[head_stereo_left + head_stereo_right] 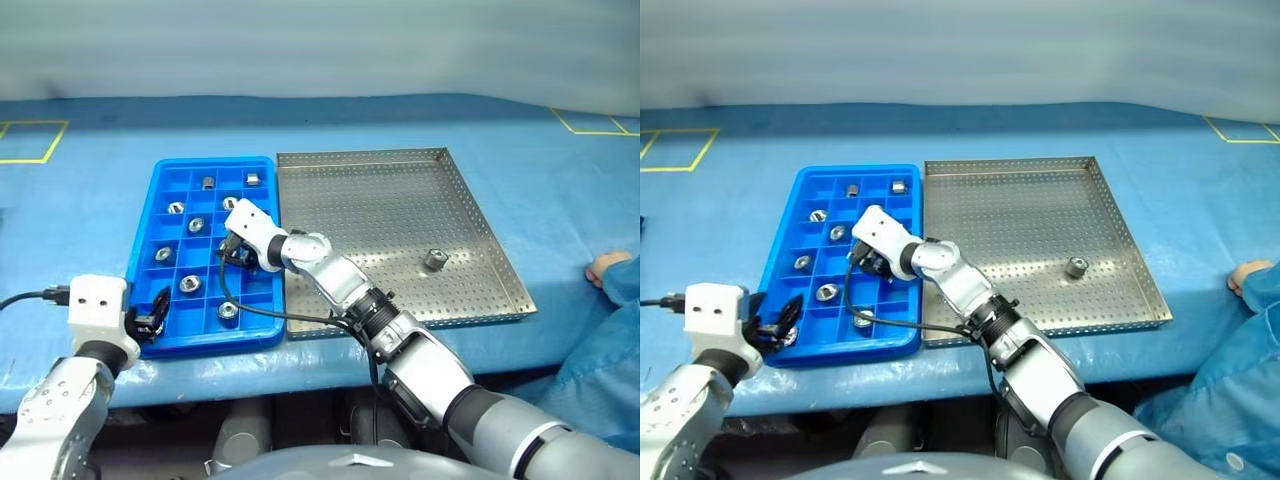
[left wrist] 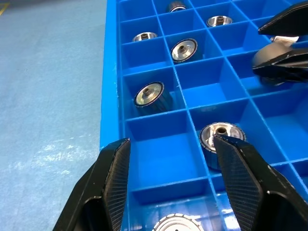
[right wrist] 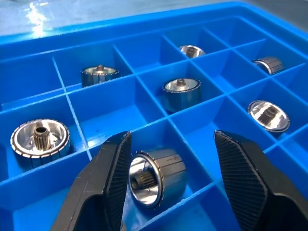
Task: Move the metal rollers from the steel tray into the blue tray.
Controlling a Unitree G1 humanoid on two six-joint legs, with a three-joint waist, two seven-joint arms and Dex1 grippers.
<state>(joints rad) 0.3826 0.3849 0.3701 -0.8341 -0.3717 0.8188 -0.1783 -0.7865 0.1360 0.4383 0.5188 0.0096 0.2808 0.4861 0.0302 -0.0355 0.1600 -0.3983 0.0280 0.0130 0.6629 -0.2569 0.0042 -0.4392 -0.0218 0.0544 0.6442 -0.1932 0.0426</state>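
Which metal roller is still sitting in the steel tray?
The lone roller on the steel tray, towards its right side. All the other rollers sit in compartments of the blue tray.

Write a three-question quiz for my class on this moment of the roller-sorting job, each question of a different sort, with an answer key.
1. True or false: the steel tray has no metal rollers left in it.
2. Multiple choice: the right gripper is (A) open over a compartment of the blue tray, with a roller lying between its fingers; (B) shut on a roller above the steel tray; (C) resting on the table beside both trays.
3. Fill in: the left gripper is open at the ___ tray's near corner.

Key
1. False: one roller stands on its perforated floor.
2. A
3. blue
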